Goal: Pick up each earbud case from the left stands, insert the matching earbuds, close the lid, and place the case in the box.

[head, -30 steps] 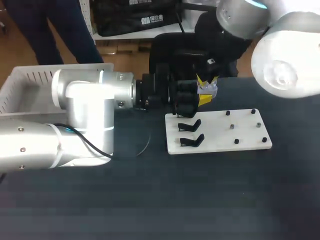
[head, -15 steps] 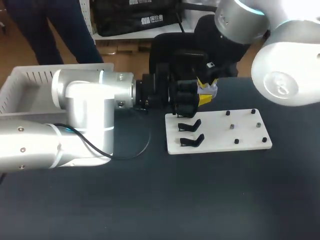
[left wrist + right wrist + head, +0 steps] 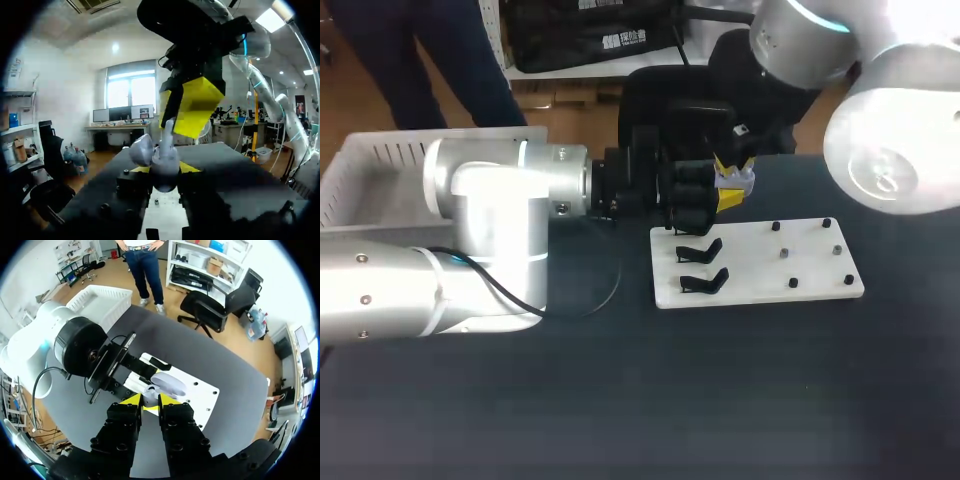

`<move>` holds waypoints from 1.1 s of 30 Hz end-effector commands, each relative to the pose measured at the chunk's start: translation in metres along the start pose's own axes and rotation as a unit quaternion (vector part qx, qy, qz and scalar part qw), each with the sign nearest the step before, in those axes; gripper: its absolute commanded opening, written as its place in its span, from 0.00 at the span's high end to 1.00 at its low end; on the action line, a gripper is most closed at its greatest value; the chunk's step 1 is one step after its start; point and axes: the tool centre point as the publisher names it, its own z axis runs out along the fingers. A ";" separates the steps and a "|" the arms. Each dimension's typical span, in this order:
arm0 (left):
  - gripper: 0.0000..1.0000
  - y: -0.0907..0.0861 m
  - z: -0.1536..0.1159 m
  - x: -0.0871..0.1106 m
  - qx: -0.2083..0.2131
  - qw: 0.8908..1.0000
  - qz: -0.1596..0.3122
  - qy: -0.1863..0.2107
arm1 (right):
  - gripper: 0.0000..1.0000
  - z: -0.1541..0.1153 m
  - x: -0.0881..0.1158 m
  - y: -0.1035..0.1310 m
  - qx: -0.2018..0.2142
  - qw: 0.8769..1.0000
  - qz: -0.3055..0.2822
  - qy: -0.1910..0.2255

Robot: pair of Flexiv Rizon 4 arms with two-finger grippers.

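- Left arm (image 3: 490, 230): entering the head view from 9 o'clock and lying level over the table (image 3: 670, 400), with its wrist ending near the table's far middle.
- Left gripper (image 3: 725, 198): pointing toward 3 o'clock, just past the board's far-left corner. Its jaws are standing partly open and pressing on the case from two sides.
- Case (image 3: 740, 180): pale and rounded, sitting between the left fingers, above the board's far edge and right under the right gripper. Its lid (image 3: 141, 149) is standing open and tilting off to one side of the body.
- Right arm (image 3: 890, 130): entering the head view from 2 o'clock and hanging above the table's far-right part.
- Right gripper (image 3: 732, 165): pointing down, just at 12 o'clock of the case in the head view. Its jaws are standing almost together and pinching the earbud.
- Earbud (image 3: 168, 131): small and white, sticking out below the right gripper's yellow tips, with its lower end meeting the case's open body.
- Board (image 3: 800, 285): white and flat, lying at 3 o'clock of the table's middle.
- Stands (image 3: 701, 250): two black ones sitting on the board's left part, one at 6 o'clock of the other.
- Pegs (image 3: 785, 254): small and dark, dotting the board's right part.
- Box (image 3: 360, 175): white and slatted, sitting at 9 o'clock of the case, well apart from it, behind the left arm.
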 end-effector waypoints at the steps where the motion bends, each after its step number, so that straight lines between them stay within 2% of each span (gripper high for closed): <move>1: 1.00 -0.001 0.000 0.001 -0.003 1.000 0.002 -0.003 | 1.00 0.001 0.002 0.002 0.001 1.000 0.000 -0.001; 33: 1.00 -0.001 0.000 0.001 -0.003 1.000 0.002 -0.003 | 1.00 0.007 0.000 0.002 0.008 1.000 -0.005 0.007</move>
